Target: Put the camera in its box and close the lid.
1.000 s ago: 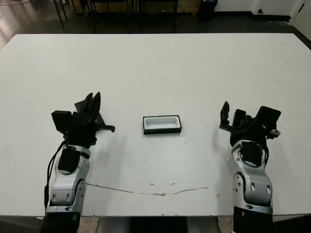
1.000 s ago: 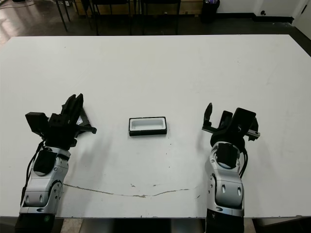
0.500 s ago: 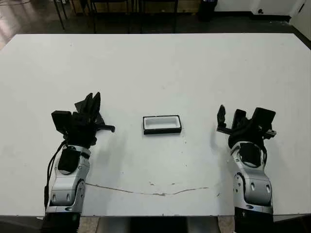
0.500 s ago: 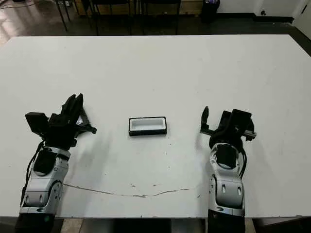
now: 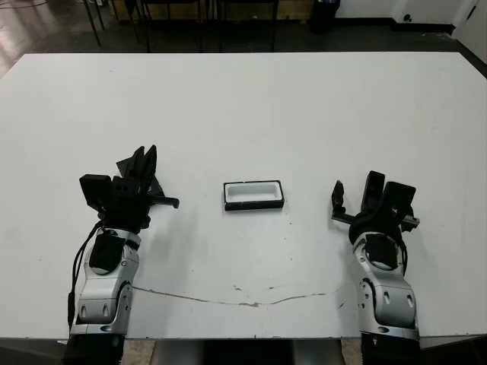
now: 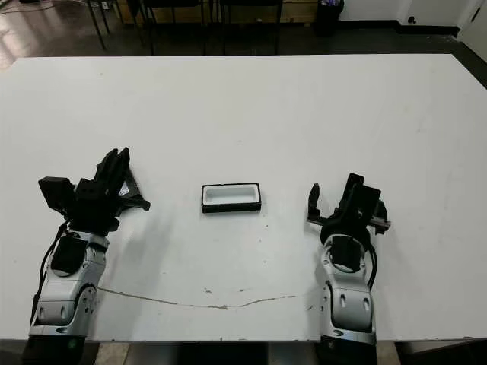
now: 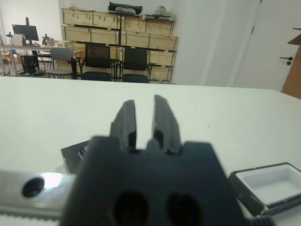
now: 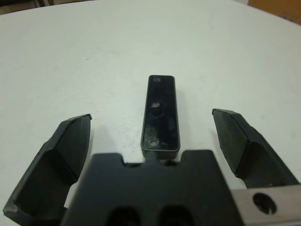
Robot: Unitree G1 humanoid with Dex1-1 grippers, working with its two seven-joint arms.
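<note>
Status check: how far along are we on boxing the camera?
Nothing is done yet: the box sits open and empty mid-table. In hand: the right hand is open, with the camera lying on the table between its fingers, not gripped. Left to do: grasp the camera, place it in the box, then fit the lid, which lies by the left hand.

The open white-lined box [image 5: 254, 195] sits mid-table; the slim dark camera [image 8: 161, 113] lies flat on the table.

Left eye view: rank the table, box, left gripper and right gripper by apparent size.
1. Table
2. Left gripper and right gripper, too alike to rank
3. Box
</note>
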